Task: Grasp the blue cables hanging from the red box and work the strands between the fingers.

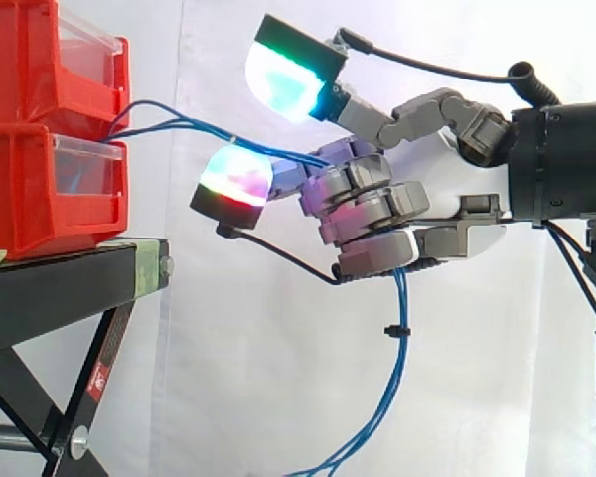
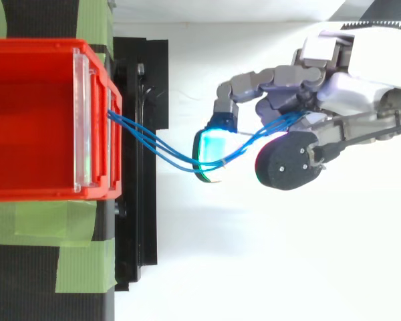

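Several thin blue cables (image 2: 149, 142) leave the front of the red box (image 1: 30, 199), two stacked bins at the edge of the black stand (image 1: 60, 283), arch up and slope down across to the hand (image 1: 377, 209), pass between its curled fingers and hang loose below it

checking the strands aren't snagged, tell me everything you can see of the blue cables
The blue cables are several thin, glossy, flexible strands. They leave the red bins between the upper and lower one, arch up slightly, then slope down across the gap into the robot hand, whose curled fingers close round them, then hang below it in a loose curve. A small black tie bundles the hanging part.
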Controlling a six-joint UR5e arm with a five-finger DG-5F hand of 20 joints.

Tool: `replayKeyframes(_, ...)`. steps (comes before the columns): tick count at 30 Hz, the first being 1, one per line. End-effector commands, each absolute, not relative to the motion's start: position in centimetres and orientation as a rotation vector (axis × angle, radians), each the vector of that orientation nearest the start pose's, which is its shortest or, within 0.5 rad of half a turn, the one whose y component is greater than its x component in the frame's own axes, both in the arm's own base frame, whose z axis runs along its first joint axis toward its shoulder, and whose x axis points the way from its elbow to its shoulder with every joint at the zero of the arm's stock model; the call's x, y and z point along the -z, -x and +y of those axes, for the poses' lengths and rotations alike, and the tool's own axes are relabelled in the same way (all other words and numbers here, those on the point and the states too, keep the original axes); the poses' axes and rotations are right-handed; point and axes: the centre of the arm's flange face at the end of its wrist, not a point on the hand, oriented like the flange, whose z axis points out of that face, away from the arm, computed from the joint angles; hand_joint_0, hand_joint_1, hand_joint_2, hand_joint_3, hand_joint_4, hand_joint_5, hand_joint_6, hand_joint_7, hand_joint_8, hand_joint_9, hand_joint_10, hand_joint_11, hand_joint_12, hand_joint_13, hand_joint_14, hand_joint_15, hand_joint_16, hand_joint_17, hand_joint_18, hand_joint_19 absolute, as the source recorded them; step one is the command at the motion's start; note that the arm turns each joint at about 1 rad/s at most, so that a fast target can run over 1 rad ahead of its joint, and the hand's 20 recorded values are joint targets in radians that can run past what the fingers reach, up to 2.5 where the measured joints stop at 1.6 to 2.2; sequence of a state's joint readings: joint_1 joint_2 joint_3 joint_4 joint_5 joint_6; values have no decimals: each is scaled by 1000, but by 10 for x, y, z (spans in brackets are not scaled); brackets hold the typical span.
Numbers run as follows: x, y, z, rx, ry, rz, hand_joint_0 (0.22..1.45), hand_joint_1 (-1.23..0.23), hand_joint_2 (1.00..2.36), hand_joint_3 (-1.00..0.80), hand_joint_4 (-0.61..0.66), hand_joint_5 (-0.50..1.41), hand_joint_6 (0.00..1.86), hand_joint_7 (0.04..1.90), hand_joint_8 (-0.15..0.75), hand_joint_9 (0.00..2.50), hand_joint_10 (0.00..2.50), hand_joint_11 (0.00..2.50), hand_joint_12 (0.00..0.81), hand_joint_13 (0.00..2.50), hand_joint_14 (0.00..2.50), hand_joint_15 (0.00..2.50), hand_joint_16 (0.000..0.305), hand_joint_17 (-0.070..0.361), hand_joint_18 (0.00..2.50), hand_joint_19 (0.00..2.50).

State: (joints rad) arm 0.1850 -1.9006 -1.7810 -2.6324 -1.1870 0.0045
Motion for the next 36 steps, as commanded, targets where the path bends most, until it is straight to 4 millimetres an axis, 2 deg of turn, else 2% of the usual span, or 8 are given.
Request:
replayKeyframes(1,-260,-585,-63,-1042,-1311,1087,904,-594,1005,-881,242,103,617,1140,376,674,2500,2465,418,998,2500,1322,45,102,1373,1281)
replayKeyframes(7,-260,-585,-63,-1037,-1309,1088,924,-602,1010,-773,221,101,719,1119,376,674,2500,2465,418,998,2500,1322,45,102,1373,1281)
replayKeyframes(19,-260,-585,-64,-1030,-1308,1088,935,-604,1015,-629,211,99,738,1113,376,674,2500,2465,418,998,2500,1322,45,102,1373,1281)
replayKeyframes(22,-260,-585,-64,-1029,-1307,1088,934,-600,1014,-646,227,97,735,1119,376,674,2500,2465,418,998,2500,1322,45,102,1373,1281)
replayKeyframes(25,-260,-585,-64,-1028,-1306,1089,889,-575,1008,-809,232,98,709,1132,376,674,2500,2465,418,998,2500,1322,45,102,1373,1281)
replayKeyframes(28,-260,-585,-64,-1026,-1307,1089,869,-560,1005,-899,245,106,648,1151,376,674,2500,2465,418,998,2500,1322,45,102,1373,1281)
replayKeyframes(32,-261,-585,-66,-1007,-1316,1066,859,-557,1004,-914,246,107,633,1161,376,674,2500,2465,418,998,2500,1322,45,102,1373,1281)
replayKeyframes(36,-263,-585,-71,-976,-1333,1022,871,-566,1007,-854,250,109,624,1167,376,674,2500,2465,418,998,2500,1322,45,102,1373,1281)
